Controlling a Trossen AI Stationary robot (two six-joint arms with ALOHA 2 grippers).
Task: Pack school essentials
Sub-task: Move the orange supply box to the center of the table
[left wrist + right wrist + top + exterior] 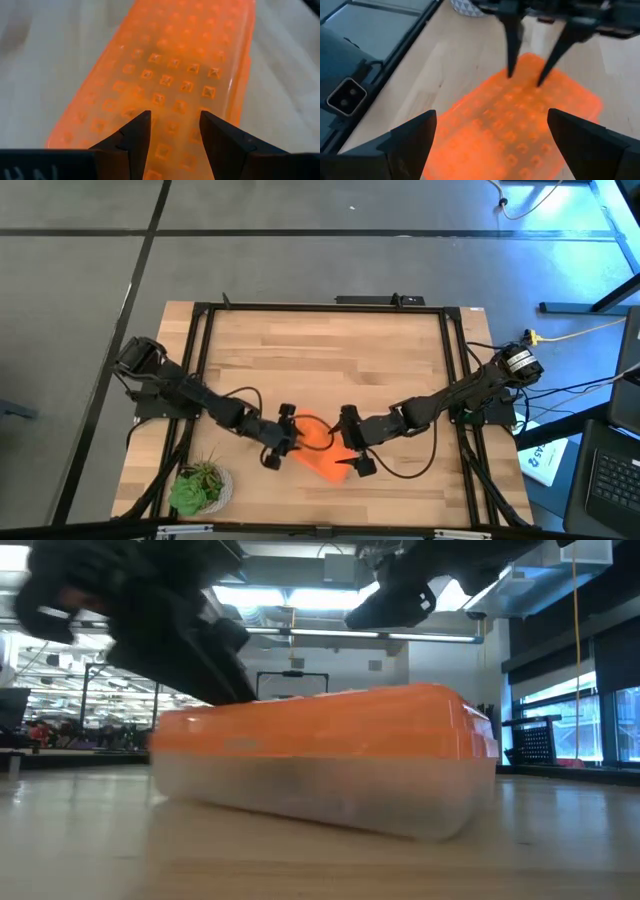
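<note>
High view: case (318, 445) w/ orange lid (325, 458) sits shut near table (330, 350) front, both arms over it. Left gripper (281, 436) hovers at one end, fingers part open, holding nothing; its tips look just above the lid, contact unclear. Right gripper (352, 442) spread wide over the other end, empty. Essentials not visible, prob. inside the cloudy case, can't confirm. Step looks like closing/pressing the lid. Next: push down evenly, both ends, w/o sliding the case. Plant (199, 487) stays out.
</note>
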